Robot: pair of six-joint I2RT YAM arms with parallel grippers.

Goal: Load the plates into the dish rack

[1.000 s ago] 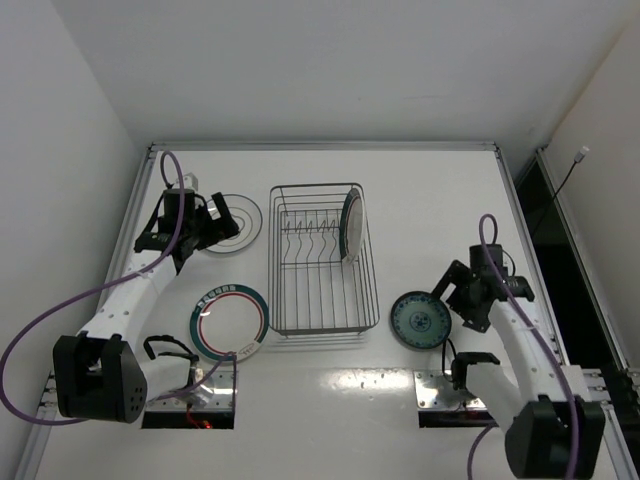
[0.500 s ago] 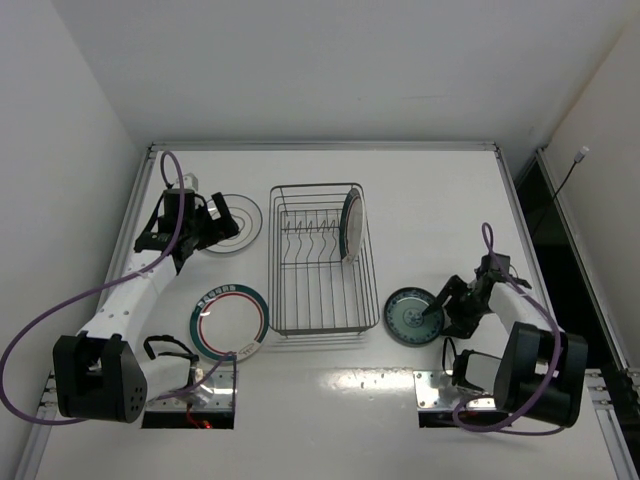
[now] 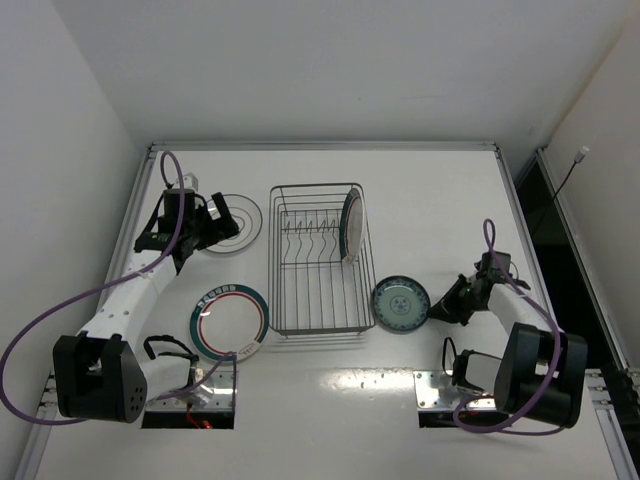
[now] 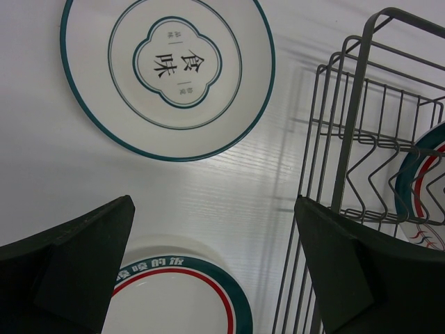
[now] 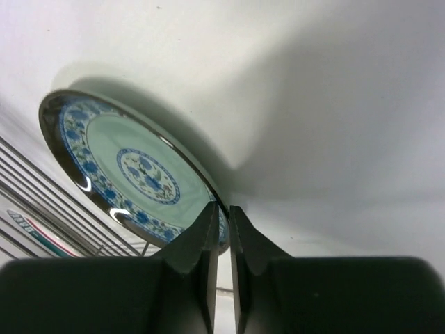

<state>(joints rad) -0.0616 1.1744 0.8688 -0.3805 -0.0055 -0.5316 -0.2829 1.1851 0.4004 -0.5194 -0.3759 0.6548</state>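
Observation:
The small teal patterned plate [image 3: 401,303] [image 5: 132,167] sits tilted just right of the dish rack [image 3: 276,262] [image 4: 345,149]. My right gripper [image 3: 438,310] [image 5: 221,209] is shut on its right rim. One green-rimmed plate [image 3: 351,225] [image 4: 425,182] stands upright in the rack. Another green-rimmed plate [image 3: 230,322] [image 4: 174,296] lies flat left of the rack. A black-ringed plate [image 3: 240,222] [image 4: 167,69] lies at the back left. My left gripper [image 3: 207,226] [image 4: 213,203] hovers open beside it, empty.
The white table's raised edge [image 3: 320,146] runs along the back and sides. Both arm bases [image 3: 95,375] stand at the near edge, with a purple cable [image 3: 60,310] looping on the left.
The right gripper dropped to the teal plate and shut on its rim. The plate has slid left toward the rack. The left arm has stayed still.

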